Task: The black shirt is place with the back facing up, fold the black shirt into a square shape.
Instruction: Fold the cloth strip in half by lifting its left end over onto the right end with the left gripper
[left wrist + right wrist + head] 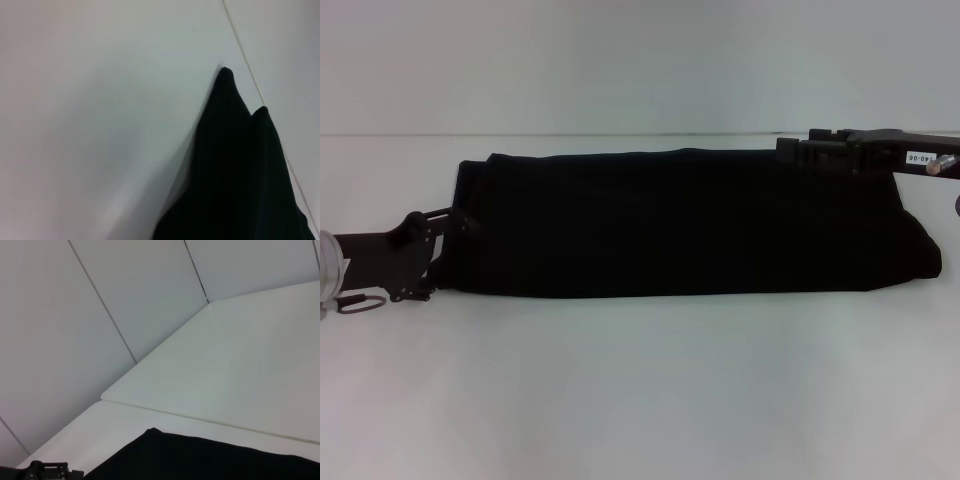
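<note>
- The black shirt (690, 225) lies flat on the white surface (640, 390), folded into a long band running left-right across the middle of the head view.
- Its far edge sits close to the seam line at the back of the surface; near edge is fairly straight, w/ bare surface in front of it.
- Shirt's right end is rounded and bulges a bit; left end is squarer, w/ a second layer edge showing just inside it.
- Left gripper (448, 228) is at the shirt's left end, low by the near-left corner, touching or overlapping the fabric there. Black on black, so can't tell how far the fingers are apart or whether they pinch cloth.
- Left wrist view: shirt (235, 175) shows as two pointed dark peaks of cloth against the pale surface (100, 125); the gripper itself isn't seen here.
- Right gripper (798, 152) is at the far-right corner of the shirt, over its back edge, arm coming in from the right side. Fingers merge w/ the fabric; can't tell if they're open or holding anything.
- Right wrist view: shirt edge (210, 460) spreads over the surface (240, 365), w/ a bit of black hardware at the corner of the view and pale wall panels (75, 330) beyond.
</note>
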Controlling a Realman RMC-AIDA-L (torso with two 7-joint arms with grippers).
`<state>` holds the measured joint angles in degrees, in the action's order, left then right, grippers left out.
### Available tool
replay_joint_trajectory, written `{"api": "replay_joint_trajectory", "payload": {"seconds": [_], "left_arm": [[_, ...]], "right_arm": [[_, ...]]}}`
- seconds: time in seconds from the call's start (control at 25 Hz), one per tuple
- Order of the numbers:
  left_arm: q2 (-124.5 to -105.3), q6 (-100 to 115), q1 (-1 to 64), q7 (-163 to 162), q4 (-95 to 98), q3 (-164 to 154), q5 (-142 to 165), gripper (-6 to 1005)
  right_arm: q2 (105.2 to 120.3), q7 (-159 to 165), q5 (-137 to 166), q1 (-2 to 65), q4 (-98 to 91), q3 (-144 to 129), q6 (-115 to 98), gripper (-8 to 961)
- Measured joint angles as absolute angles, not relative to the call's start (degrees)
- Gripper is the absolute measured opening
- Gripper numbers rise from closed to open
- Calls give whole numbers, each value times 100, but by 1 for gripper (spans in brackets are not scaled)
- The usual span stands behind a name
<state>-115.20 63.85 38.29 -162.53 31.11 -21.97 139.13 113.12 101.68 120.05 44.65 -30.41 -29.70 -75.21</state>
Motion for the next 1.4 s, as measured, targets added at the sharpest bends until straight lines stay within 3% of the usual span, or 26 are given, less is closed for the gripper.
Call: {"api": "replay_joint_trajectory", "payload": {"seconds": [0.36, 0.6, 0.8, 0.92, 1.12, 1.4], "left_arm": [[-11498, 6471, 3841, -15811, 3110, -2247, 13959, 847], [-11496, 6479, 3802, -15750, 3103, -2251, 14086, 638], [-11499, 6451, 3774, -15658, 3105, -2251, 14112, 393], [-11501, 6440, 3770, -15574, 3102, -2241, 14114, 154], [-11503, 6480, 3769, -15327, 3111, -2207, 14114, 26], [-11498, 6628, 3657, -14307, 3223, -2136, 14086, 30]], "right_arm": [[11306, 10175, 12005, 4465, -3042, -2971, -7514, 835], [11303, 10156, 12005, 4465, -3042, -2970, -7514, 835], [11303, 10147, 12005, 4464, -3041, -2971, -7524, 834], [11313, 10149, 12006, 4457, -3041, -2970, -7528, 834], [11336, 10155, 12006, 4456, -3041, -2970, -7520, 834], [11431, 10151, 11917, 4456, -3026, -2971, -7446, 835]]}}
